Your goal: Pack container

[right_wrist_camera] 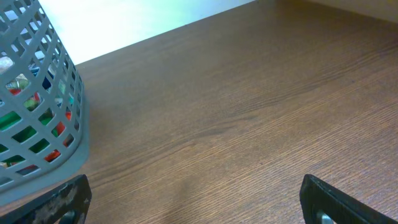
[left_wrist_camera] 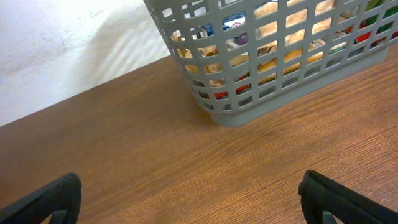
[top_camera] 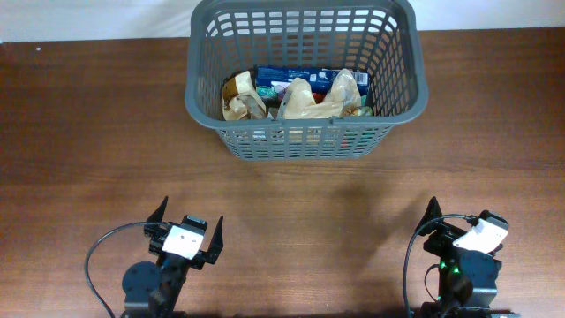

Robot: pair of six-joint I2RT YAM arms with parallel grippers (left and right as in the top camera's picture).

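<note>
The grey slotted basket (top_camera: 305, 141) stands at the table's far middle, holding several packaged items: tan bags (top_camera: 309, 99), a blue packet (top_camera: 296, 77) and others. It also shows in the left wrist view (left_wrist_camera: 249, 106) and at the left edge of the right wrist view (right_wrist_camera: 62, 149). My left gripper (top_camera: 187, 223) is open and empty at the near left, far from the basket; its fingers (left_wrist_camera: 193, 199) are spread wide over bare wood. My right gripper (top_camera: 455, 221) is open and empty at the near right, fingers (right_wrist_camera: 196, 202) spread wide.
Brown wooden table (top_camera: 88, 132) with a white wall behind its far edge (top_camera: 88, 18). Black cables loop beside each arm base at the near edge.
</note>
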